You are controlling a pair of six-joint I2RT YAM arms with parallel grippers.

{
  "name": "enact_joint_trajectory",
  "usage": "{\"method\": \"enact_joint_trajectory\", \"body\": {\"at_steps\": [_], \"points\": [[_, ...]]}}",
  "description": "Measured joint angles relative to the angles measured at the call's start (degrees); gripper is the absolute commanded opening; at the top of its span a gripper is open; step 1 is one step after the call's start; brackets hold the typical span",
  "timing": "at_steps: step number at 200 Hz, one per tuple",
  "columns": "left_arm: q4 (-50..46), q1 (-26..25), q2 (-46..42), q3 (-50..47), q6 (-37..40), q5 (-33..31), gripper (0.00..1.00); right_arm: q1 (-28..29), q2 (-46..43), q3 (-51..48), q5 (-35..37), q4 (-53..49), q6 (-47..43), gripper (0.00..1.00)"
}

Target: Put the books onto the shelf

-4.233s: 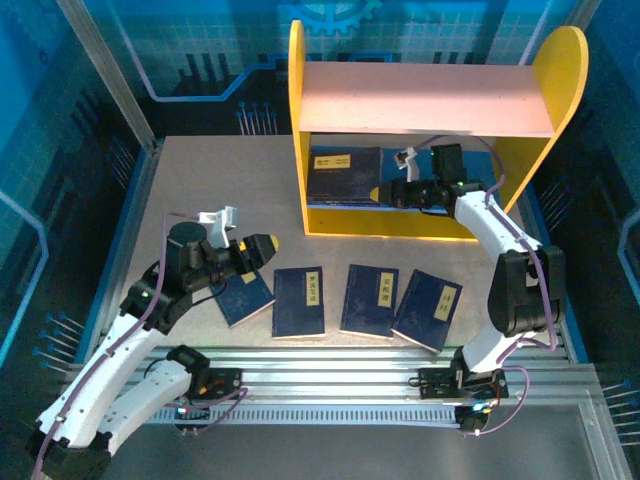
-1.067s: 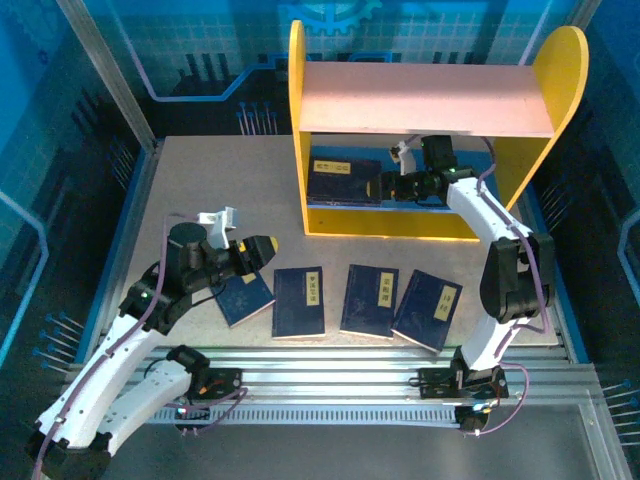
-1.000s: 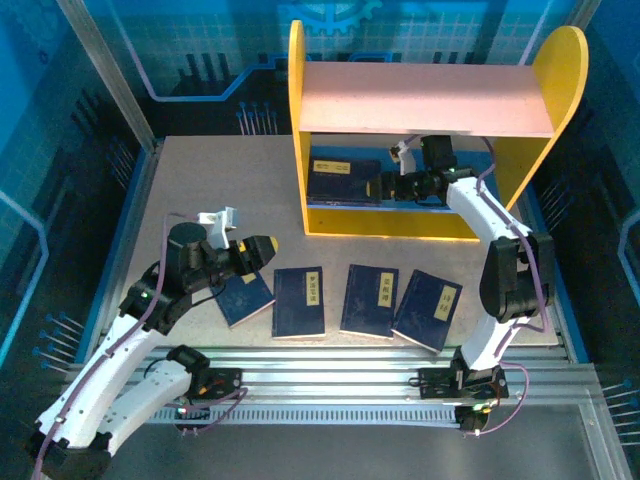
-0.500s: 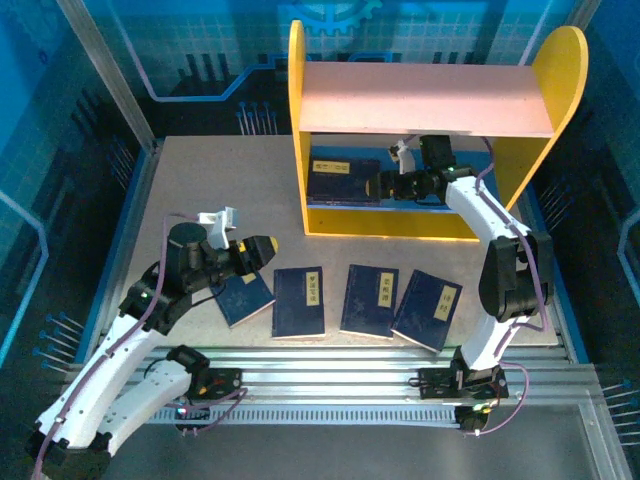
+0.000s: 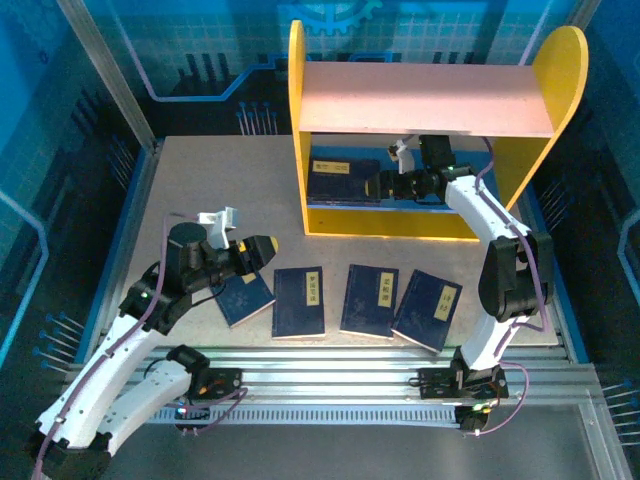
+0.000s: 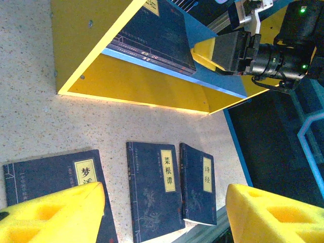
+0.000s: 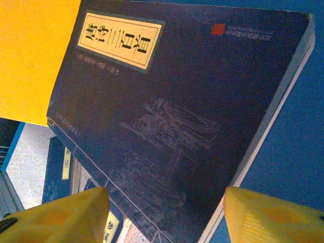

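The shelf [image 5: 320, 215] stands at the back of the table, with yellow sides, a pink top and a blue lower board. A navy book [image 7: 177, 101] lies flat on that board [image 7: 304, 152], on top of other books [image 6: 157, 35]. My right gripper [image 5: 388, 186] reaches into the lower tier from the right. It is open [image 7: 164, 217], with the book's near corner between its yellow fingers [image 7: 273, 215], which stand clear of it. Several books lie in a row on the table [image 5: 300, 301] [image 5: 370, 300] [image 5: 428, 309]. My left gripper [image 5: 262, 250] hangs open [image 6: 162, 217] over the leftmost book [image 5: 245, 297].
Blue walls and metal posts [image 5: 110, 75] enclose the table. A ribbed metal rail [image 5: 350, 365] runs along the near edge, just below the row of books. Bare tabletop [image 5: 210, 180] lies left of the shelf.
Since the earliest frame my right arm has reached a little deeper into the shelf's lower tier. Over the last second it barely moves. The left arm has stayed still.
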Motion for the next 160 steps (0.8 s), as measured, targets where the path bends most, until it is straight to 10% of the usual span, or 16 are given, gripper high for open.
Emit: {"method": "enact_joint_trajectory", "body": {"at_steps": [160], "points": [[-1.51,0.00,-0.15,-0.35,-0.04,-0.90,0.71,-0.72,-5.90,-3.23,1.33,-1.07,-0.22,0.65]]}}
